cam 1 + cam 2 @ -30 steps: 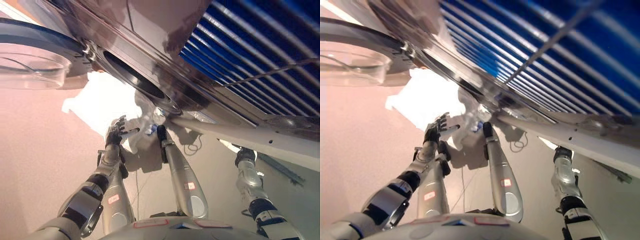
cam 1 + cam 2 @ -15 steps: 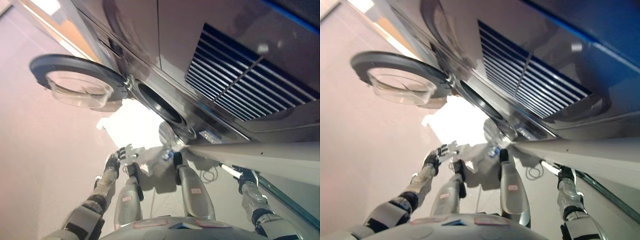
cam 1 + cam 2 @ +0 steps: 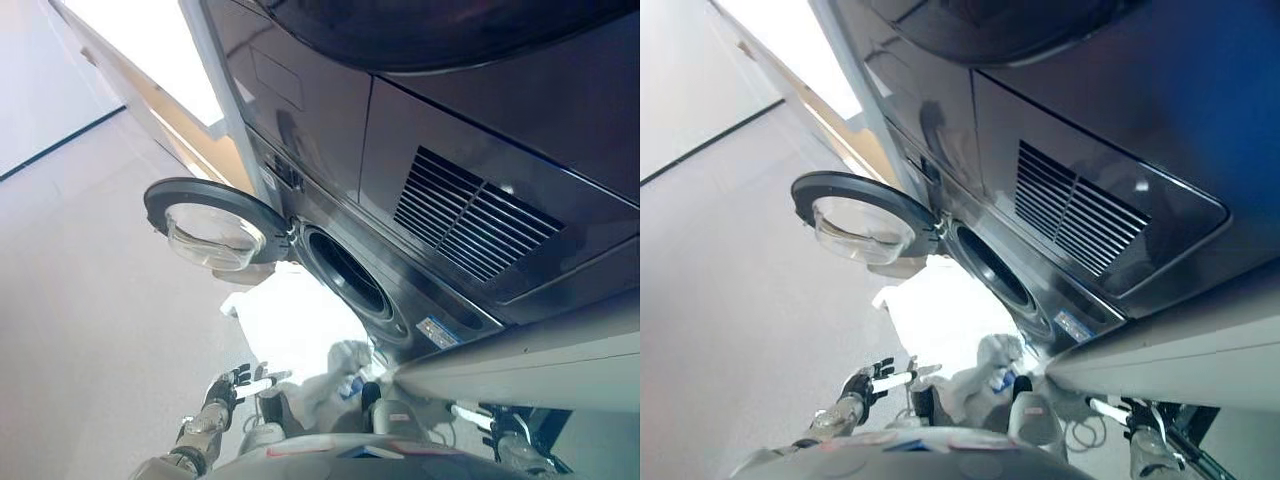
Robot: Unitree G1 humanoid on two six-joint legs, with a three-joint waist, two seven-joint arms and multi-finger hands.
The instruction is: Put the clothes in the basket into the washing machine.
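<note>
Left hand (image 3: 238, 381) spreads its fingers wide near the white clothes (image 3: 335, 372) below the washer's (image 3: 420, 200) open door (image 3: 212, 225).

A silver-grey forearm with dark bands ends in the robot's dark left hand (image 3: 865, 384), its fingers (image 3: 902, 379) capped in white. At the lower right, the right hand (image 3: 1118, 409) shows white on the fingers, on a silver-grey arm with dark joints.
</note>
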